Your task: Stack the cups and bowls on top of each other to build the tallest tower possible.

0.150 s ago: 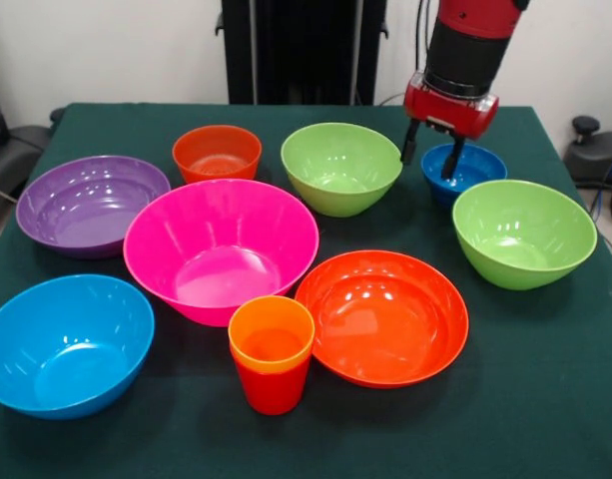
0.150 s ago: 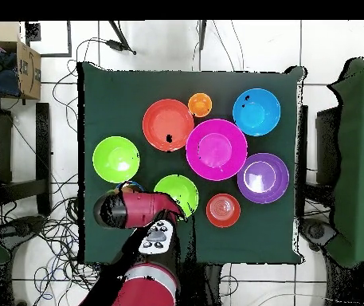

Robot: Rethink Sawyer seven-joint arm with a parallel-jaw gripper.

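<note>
Nearest of all stands the orange cup (image 1: 272, 334), nested inside the red cup (image 1: 274, 387) so that only the red one's outer side shows; this two-cup stack is the only stacking on the green counter (image 1: 545, 399).

From left to right in the front view: the light blue bowl (image 1: 66, 344) at the near left, the purple bowl (image 1: 91, 205) behind it, the large pink bowl (image 1: 221, 247) in the middle, and the small orange-red bowl (image 1: 217, 153) at the far side. Right of the cups lies the large orange-red bowl (image 1: 382, 316). One lime green bowl (image 1: 341, 167) sits far centre, the second lime green bowl (image 1: 523, 233) at the right. All eight bowls look empty.

At the far right, the claw (image 1: 431, 155) hangs with its two fingers spread, one finger dipping inside the small blue bowl (image 1: 465, 172) and the other outside its left rim, so they straddle the wall.
</note>
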